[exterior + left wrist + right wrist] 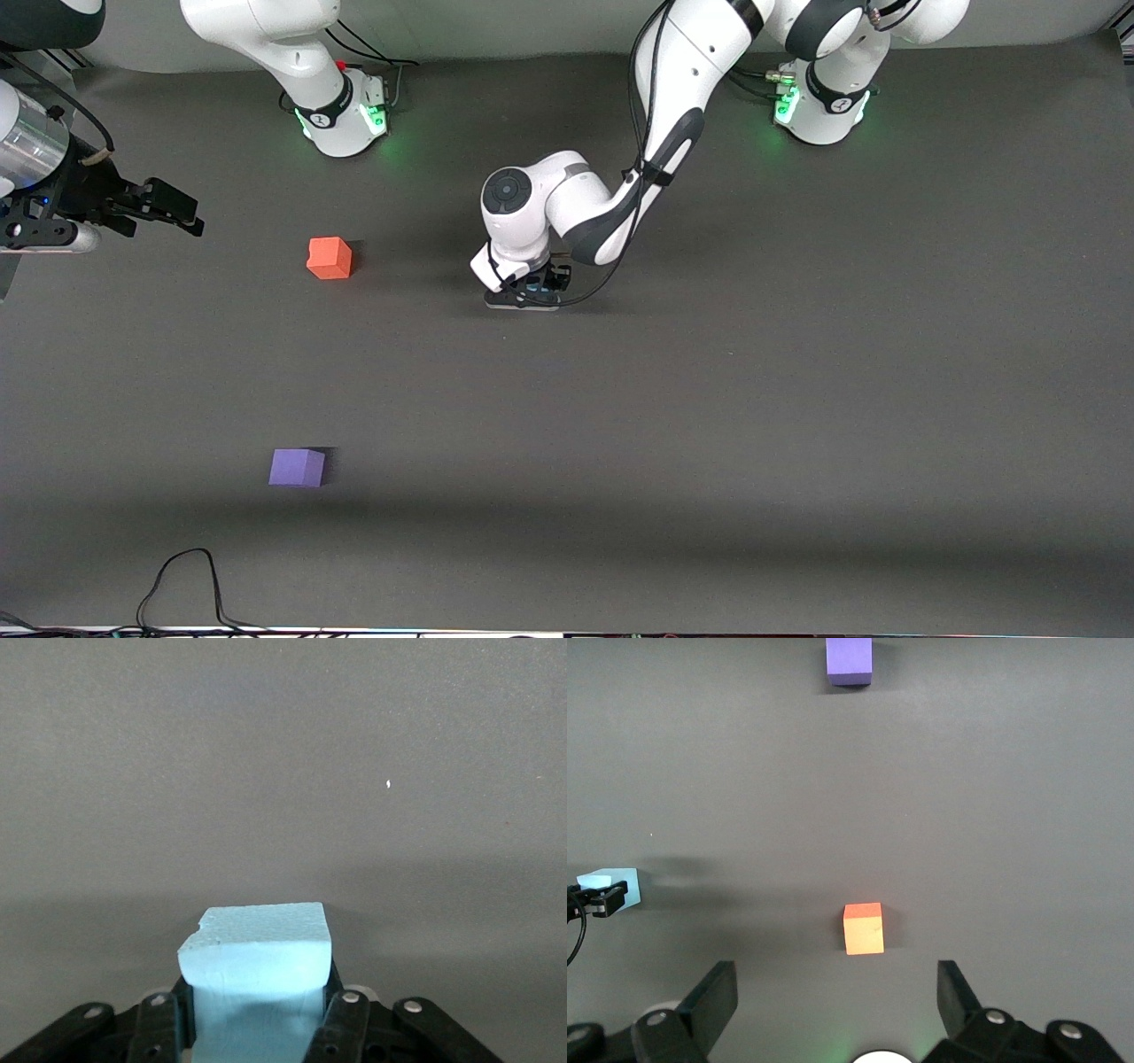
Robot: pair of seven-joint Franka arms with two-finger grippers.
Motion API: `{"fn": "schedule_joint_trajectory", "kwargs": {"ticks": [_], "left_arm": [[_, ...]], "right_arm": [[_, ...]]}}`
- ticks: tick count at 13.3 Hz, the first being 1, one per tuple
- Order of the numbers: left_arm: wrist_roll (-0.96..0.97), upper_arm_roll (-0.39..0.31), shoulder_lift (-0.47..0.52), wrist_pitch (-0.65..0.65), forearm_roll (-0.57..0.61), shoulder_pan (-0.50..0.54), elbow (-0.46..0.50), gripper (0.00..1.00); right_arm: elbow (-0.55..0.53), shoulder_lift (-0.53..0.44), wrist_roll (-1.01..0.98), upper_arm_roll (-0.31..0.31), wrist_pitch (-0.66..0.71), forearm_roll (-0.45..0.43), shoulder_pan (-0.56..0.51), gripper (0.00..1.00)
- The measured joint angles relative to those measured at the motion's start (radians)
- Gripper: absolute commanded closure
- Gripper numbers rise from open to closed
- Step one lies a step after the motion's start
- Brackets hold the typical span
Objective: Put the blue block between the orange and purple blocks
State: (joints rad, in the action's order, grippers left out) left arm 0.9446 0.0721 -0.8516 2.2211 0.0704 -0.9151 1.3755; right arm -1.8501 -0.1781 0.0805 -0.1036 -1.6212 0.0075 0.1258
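Observation:
My left gripper [523,297] is low at the table's middle, shut on the light blue block [257,948]; its fingers [345,1023] press both sides. In the front view the hand hides the block. The right wrist view shows the blue block [616,889] in the left gripper [601,896]. The orange block [330,258] lies toward the right arm's end, also in the right wrist view [864,928]. The purple block [297,467] lies nearer the front camera, also in the right wrist view [849,660]. My right gripper [182,217] waits open and empty, raised at its end of the table, and its open fingers frame the orange block in the right wrist view [837,992].
The dark grey table mat [709,399] carries only the three blocks. A black cable [186,585] loops at the table edge nearest the front camera. Both arm bases [341,115] stand along the edge farthest from the front camera.

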Motion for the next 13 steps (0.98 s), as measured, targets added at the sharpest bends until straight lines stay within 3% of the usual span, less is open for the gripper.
{"fn": "schedule_joint_trajectory", "kwargs": {"ticks": [6, 10, 13], "left_arm": [[0.006, -0.015, 0.0, 0.001, 0.0, 0.006, -0.007, 0.57], [0.005, -0.021, 0.032, -0.005, 0.0, 0.128, -0.034, 0.57], [0.004, -0.013, 0.052, -0.013, 0.0, 0.15, -0.036, 0.57]], "right_arm": [[-0.009, 0.023, 0.0, 0.011, -0.029, 0.004, 0.001, 0.0], [-0.009, 0.032, 0.003, 0.028, -0.044, 0.008, 0.045, 0.0], [-0.009, 0.033, 0.047, 0.063, -0.045, 0.008, 0.054, 0.0]]}}
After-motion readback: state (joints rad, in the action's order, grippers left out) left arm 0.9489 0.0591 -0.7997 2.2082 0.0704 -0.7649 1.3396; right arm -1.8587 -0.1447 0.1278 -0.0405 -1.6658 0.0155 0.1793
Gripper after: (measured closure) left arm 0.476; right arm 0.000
